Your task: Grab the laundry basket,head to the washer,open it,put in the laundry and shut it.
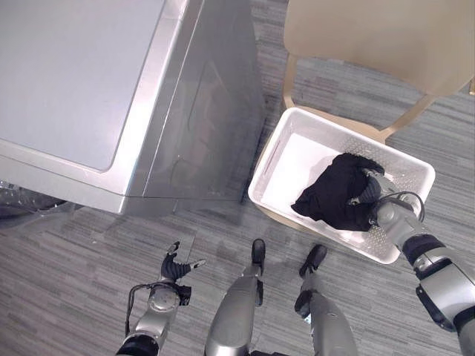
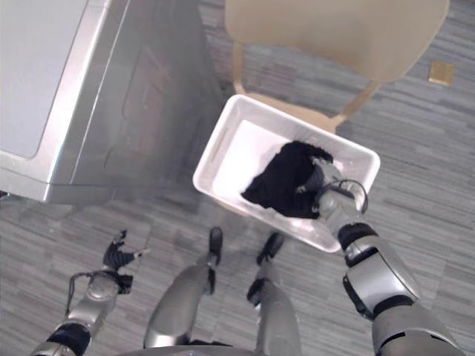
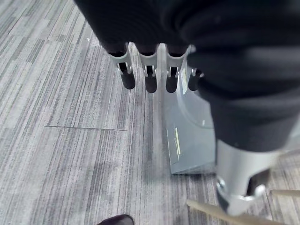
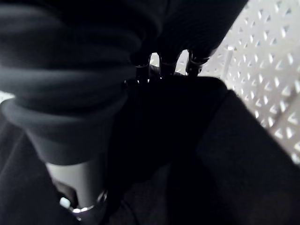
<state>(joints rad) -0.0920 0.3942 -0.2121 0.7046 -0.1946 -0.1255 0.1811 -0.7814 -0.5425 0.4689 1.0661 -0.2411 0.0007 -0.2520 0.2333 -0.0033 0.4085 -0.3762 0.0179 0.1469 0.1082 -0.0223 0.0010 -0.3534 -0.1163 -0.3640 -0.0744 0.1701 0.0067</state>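
The right hand reaches into the white laundry basket beside the grey washer, fingers sunk in the black garment, probably to lift it; I cannot tell whether they grip. The cloth is crumpled and limp. The left hand hangs relaxed above the floor

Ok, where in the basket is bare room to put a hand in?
The bare patch is the white floor of the laundry basket at its washer end. The far end is crowded: the black garment lies there, with the right robot hand in it.
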